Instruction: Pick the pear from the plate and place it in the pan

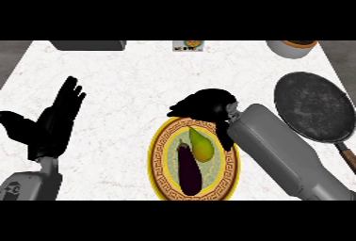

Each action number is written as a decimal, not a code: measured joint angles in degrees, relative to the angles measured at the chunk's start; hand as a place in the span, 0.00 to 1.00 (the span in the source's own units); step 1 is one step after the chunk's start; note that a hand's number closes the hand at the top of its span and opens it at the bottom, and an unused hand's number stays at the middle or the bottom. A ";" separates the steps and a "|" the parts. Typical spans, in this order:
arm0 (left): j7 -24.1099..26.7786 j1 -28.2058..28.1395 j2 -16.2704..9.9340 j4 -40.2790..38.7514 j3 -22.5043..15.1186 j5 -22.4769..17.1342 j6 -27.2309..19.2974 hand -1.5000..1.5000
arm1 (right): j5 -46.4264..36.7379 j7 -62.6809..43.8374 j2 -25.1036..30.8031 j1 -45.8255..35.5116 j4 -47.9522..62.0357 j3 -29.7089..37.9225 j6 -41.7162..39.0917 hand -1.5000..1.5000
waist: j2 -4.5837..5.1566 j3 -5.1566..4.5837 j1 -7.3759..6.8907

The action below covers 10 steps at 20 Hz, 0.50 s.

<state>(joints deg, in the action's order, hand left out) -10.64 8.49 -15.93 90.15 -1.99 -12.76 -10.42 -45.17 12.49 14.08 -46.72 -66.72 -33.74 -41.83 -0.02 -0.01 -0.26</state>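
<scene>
A yellow-green pear [201,146] lies on a yellow patterned plate [163,181], close beside a dark purple eggplant [189,169]. My right hand [206,106] hovers over the plate's far rim, just above the pear's stem end, with its fingers curled and nothing visibly between them. Off to the right sits the dark round pan [313,107], its wooden handle [345,156] pointing toward the near right. My left hand [52,123] rests open at the left, fingers up.
A white bowl [292,47] stands at the back right. A small labelled box [188,45] is at the back middle and a grey object [90,45] at the back left. The counter's edges run along both sides.
</scene>
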 measured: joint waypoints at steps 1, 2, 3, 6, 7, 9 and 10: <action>-0.49 0.80 0.32 -0.32 0.14 0.40 -0.34 0.50 | -0.80 0.09 -0.38 0.11 0.36 0.36 -0.06 0.00 | 0.02 0.00 0.02; -1.48 0.82 -0.02 0.65 0.56 0.23 -0.15 0.50 | -1.64 0.90 -0.68 0.33 1.50 0.47 0.71 0.00 | 0.02 0.00 -0.07; -1.42 0.79 -0.19 0.52 1.03 0.11 0.49 0.50 | -2.30 0.79 -1.53 0.83 1.62 0.68 0.84 0.00 | 0.03 0.01 -0.05; -1.56 1.24 0.56 0.09 1.30 0.52 0.91 0.50 | -4.98 3.13 -2.76 1.17 5.35 0.95 2.85 0.00 | 0.08 0.01 -0.13; -1.04 1.63 0.83 -0.86 1.61 0.62 1.21 0.50 | -5.80 3.74 -3.21 0.71 6.21 1.19 2.91 0.00 | 0.09 0.01 -0.12; -1.66 0.94 1.24 0.68 1.48 1.17 0.86 0.50 | -7.50 3.78 -4.37 1.45 7.37 0.72 3.33 0.00 | 0.06 0.01 -0.17; -2.09 0.95 0.98 0.96 1.94 0.86 1.32 0.50 | -8.20 4.57 -5.00 0.53 9.24 1.00 3.69 0.00 | 0.09 0.01 -0.25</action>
<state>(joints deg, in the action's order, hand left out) -12.73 9.44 -14.95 91.11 -0.05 -11.90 -9.11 -53.37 17.06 9.08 -46.19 -57.48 -32.74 -38.14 0.07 0.00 -0.50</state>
